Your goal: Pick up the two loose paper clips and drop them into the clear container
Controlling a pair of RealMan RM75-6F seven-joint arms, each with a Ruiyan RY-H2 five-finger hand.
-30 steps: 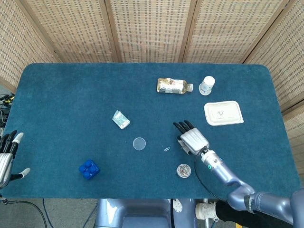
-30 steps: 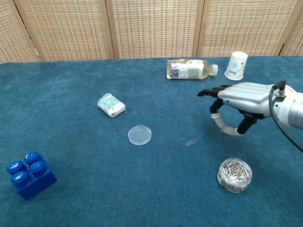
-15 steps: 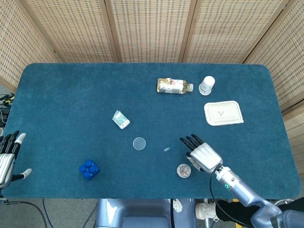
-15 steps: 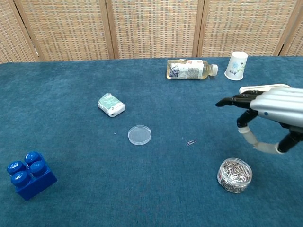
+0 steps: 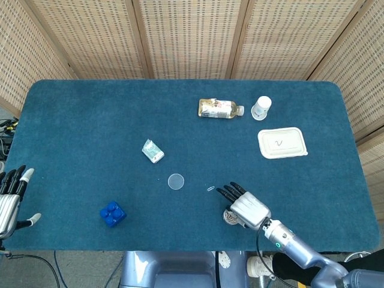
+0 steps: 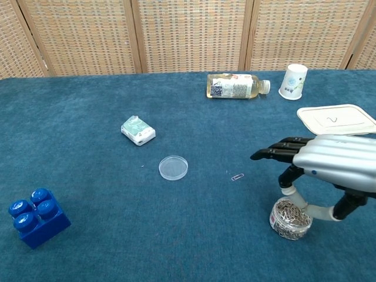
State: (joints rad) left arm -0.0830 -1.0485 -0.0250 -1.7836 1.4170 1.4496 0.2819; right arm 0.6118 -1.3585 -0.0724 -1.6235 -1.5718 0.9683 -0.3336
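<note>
Right hand palm down, fingers stretched forward and apart, thumb hanging below, holding nothing; left hand at the desk's near-left edge, fingers spread, empty.

right hand above clear container, paper clip nearby

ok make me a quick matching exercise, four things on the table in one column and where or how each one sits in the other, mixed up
1. bottle
2. paper cup
3. blue block
4. loose paper clip

a. near left corner of the table
b. lying on its side at the far edge
c. upside down, right of the bottle
d. flat on the cloth, between the round lid and the right robot hand

Pairs: 1-b, 2-c, 3-a, 4-d
</note>
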